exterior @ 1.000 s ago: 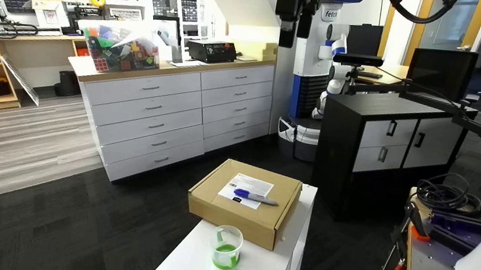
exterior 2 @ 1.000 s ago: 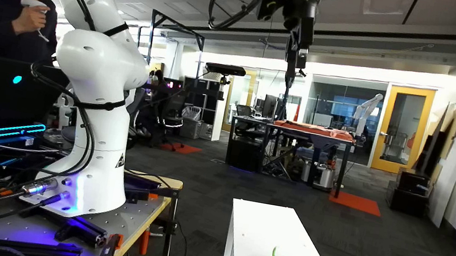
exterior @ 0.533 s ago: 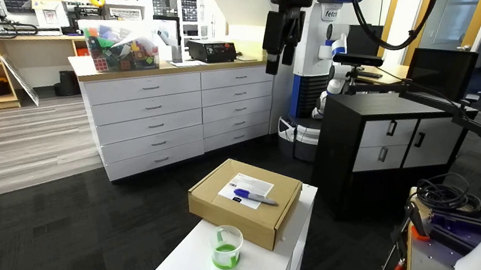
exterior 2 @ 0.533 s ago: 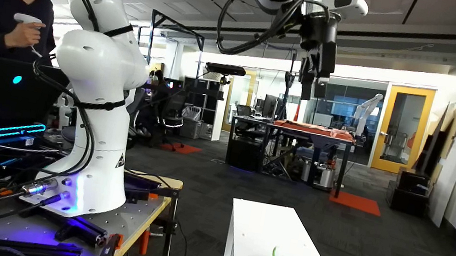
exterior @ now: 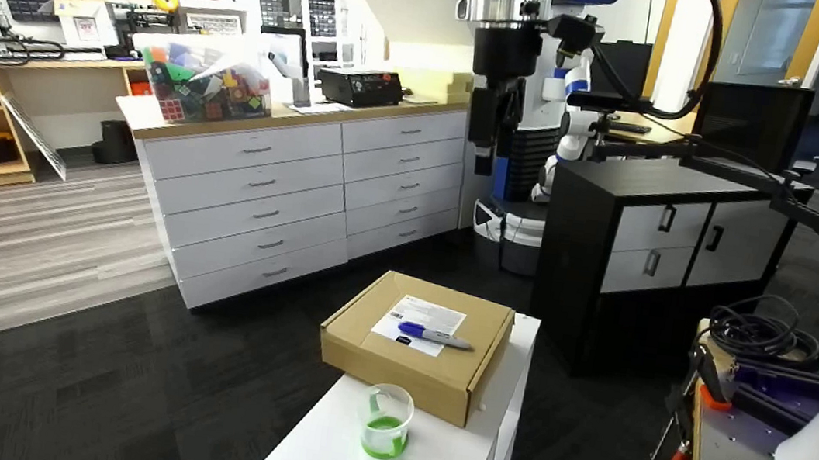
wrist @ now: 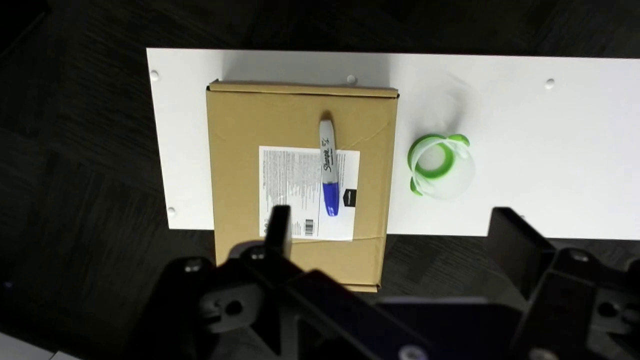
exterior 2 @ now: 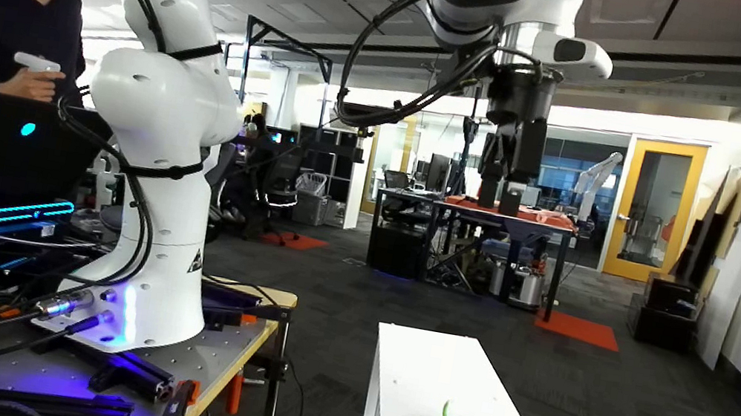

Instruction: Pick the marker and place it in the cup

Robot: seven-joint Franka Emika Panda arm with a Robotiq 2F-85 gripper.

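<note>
"Sharpie marker point(wrist: 329, 168) first: where is it?"

"On top of the brown cardboard box point(wrist: 374, 190). It lies flat, partly on the white label point(wrist: 295, 200), and its grey end goes past the label's edge. Its cap point(wrist: 331, 199) is blue."

"Where is the cup point(exterior: 386, 424)?"

"It stands upright on the white cabinet point(wrist: 540, 160), just beside the box but apart from it. You can see through it, and its bottom is green."

"How is the gripper point(wrist: 392, 225)?"

"Its two fingers point(wrist: 276, 227) are spread wide apart. In both exterior views it hangs in the air, well above the box."

"Who is that in an exterior view?"

"A person point(exterior 2: 1, 29) dressed in dark clothes, holding a white controller point(exterior 2: 37, 63)."
</note>
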